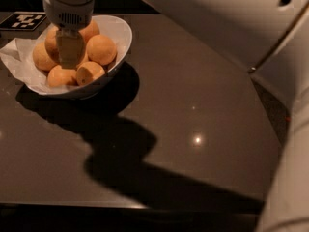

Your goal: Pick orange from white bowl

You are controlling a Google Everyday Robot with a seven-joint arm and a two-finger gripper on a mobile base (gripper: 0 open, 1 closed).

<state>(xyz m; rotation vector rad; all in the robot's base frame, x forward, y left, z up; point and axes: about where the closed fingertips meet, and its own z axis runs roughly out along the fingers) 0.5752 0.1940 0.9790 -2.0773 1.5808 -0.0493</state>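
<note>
The white bowl (121,33) stands at the table's far left, lined with crinkled white paper (14,57), and holds several oranges. My gripper (70,52) hangs at a slant from its pale wrist (67,1) over the middle of the pile. The biggest orange (100,49) in view lies just right of the gripper, touching or nearly touching it. Smaller oranges lie left (41,58), in front (61,76) and front right (90,72). What lies right under the gripper is hidden.
The dark glossy table (193,110) runs to a front edge near the bottom and a slanted right edge. A black-and-white marker tag (26,21) lies behind the bowl. My pale arm (231,23) fills the upper right and casts a wide shadow (120,149).
</note>
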